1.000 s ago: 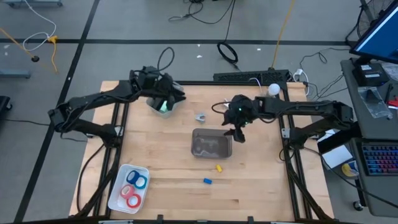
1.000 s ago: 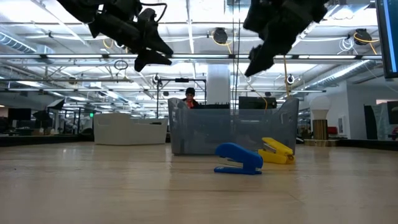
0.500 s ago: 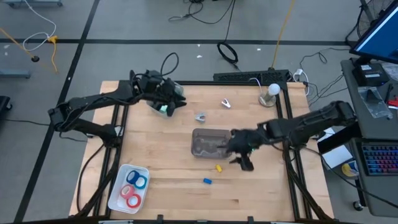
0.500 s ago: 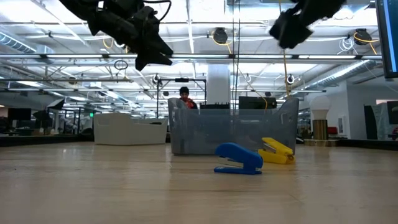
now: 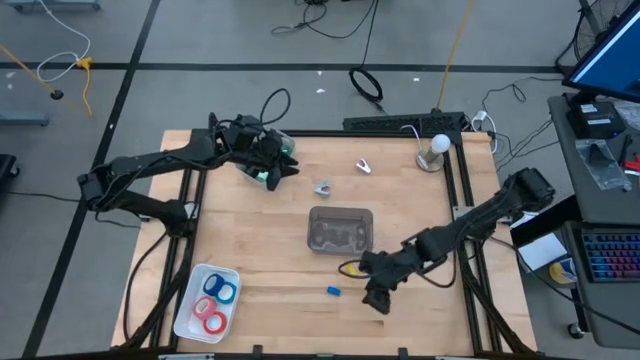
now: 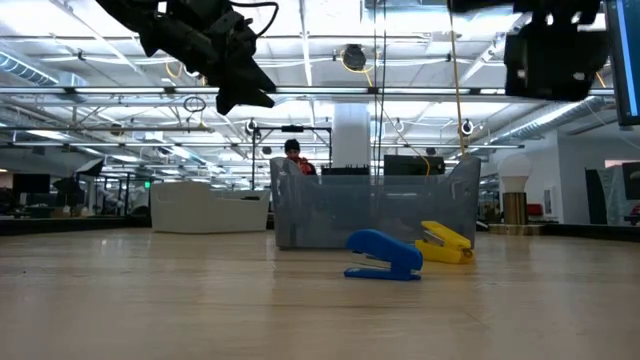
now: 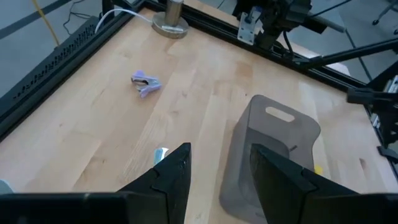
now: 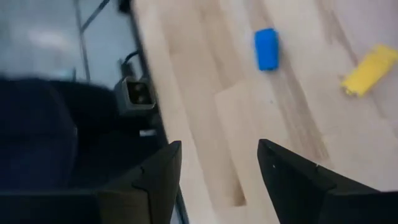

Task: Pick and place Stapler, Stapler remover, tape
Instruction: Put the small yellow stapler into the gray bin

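Observation:
A blue stapler (image 5: 334, 291) lies on the table near its near edge, and a yellow stapler (image 8: 369, 70) lies just far of it beside the grey bin (image 5: 341, 229). A purple stapler remover (image 5: 363, 166) and a grey one (image 5: 322, 187) lie far of the bin. Red and blue tape rolls (image 5: 213, 303) sit in a white tray (image 5: 190, 322) at the near left corner. My right gripper (image 5: 376, 299) hovers open, right of the blue stapler (image 8: 266, 48). My left gripper (image 5: 282, 166) hangs open over the far left part of the table.
The grey bin (image 7: 273, 149) stands mid-table, with its handle cut-out facing the right side. A round lamp base (image 5: 432, 160) sits at the far right corner. Black frame rails (image 5: 467, 215) run along the table's edges. Bare wood lies left of the blue stapler (image 6: 385, 255).
My right gripper has swung from the bin's far right corner down along the bin's right side toward the table's near edge, ending beside the blue stapler. This uncovered the purple stapler remover. No object has moved.

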### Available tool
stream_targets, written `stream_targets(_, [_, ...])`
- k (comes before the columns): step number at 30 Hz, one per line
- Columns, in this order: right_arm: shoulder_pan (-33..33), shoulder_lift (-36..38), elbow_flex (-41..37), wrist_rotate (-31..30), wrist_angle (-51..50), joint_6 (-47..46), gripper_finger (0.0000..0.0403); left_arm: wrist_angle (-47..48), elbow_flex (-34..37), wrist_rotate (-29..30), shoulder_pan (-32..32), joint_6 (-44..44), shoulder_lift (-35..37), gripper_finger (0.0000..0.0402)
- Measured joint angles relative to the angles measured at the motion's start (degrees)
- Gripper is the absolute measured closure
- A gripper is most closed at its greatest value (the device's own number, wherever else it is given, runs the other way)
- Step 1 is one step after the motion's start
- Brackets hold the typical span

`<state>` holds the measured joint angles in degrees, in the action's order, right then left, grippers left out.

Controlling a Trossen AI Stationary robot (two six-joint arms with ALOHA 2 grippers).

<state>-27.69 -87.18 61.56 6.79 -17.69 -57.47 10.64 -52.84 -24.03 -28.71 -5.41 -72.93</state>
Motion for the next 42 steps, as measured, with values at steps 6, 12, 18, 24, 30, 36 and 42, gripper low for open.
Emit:
stream_targets(6, [0.64, -1.87, -0.09, -7.8, -1.45, -15.11, 0.02, 0.01, 0.0, 0.02, 0.02, 0.72, 0.0, 0.0236])
stream_targets(12, [0.59, -1.87, -0.11, -14.48, -2.0, -24.22, 0.02, -0.05, 0.0, 0.02, 0.0, 0.76, 0.0, 0.0236])
stream_targets(18, [-0.04, -5.73, -0.13, -14.14, -0.26, -26.35, 0.02, -0.08, 0.0, 0.04, -0.02, 0.76, 0.0, 0.0236])
stream_targets(24, [0.34, -9.89, -0.13, -14.22, 2.13, -27.96, 0.02, -0.15, 0.0, 0.07, -0.02, 1.18, 0.0, 0.0236])
stream_targets(30, [0.68, -12.21, -0.13, -17.18, 2.17, -30.68, 0.02, -0.18, 0.0, 0.09, -0.13, 1.24, 0.0, 0.0236])
stream_targets(36, [0.7, -14.36, -0.13, -17.48, 2.6, -31.85, 0.02, -0.18, 0.0, 0.09, -0.13, 1.29, 0.0, 0.0236])
stream_targets(42, [0.68, -14.7, -0.13, -20.34, 2.05, -33.38, 0.02, -0.18, 0.0, 0.11, -0.13, 1.72, 0.0, 0.0236])
